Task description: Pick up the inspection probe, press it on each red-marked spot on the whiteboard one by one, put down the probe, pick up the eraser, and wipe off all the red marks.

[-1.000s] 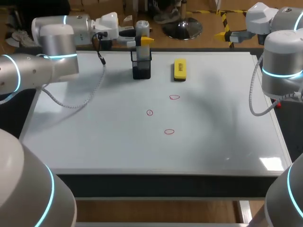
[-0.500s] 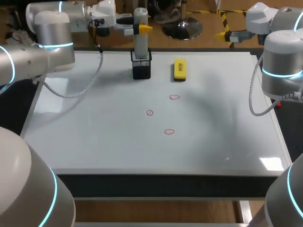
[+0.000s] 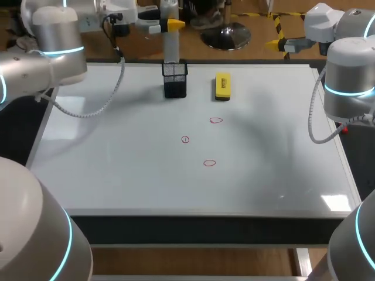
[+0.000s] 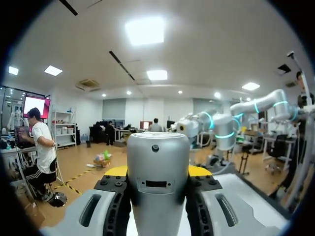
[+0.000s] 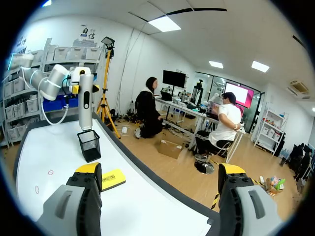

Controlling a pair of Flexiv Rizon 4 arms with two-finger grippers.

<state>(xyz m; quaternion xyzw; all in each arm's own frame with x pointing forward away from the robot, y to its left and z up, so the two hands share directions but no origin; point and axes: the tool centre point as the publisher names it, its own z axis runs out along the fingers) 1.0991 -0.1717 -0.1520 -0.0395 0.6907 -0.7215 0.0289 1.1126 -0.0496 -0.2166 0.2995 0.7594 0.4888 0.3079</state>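
Silver probe (image 3: 170, 47) pinched upright in my left gripper (image 3: 168, 25), lower end at holder (image 3: 175, 82) rim, vertical to clear mesh. Right gripper (image 5: 160, 172) spread wide, parked off board, keeping red marks (image 3: 209, 163) unobstructed. Eraser (image 3: 222, 86) beside holder.

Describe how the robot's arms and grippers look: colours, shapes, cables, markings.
The left arm and right arm are round silver-grey tubes with glowing cyan rings. A grey cable loops from each. The left gripper and right gripper have light grey fingers with dark slots and yellow tips.
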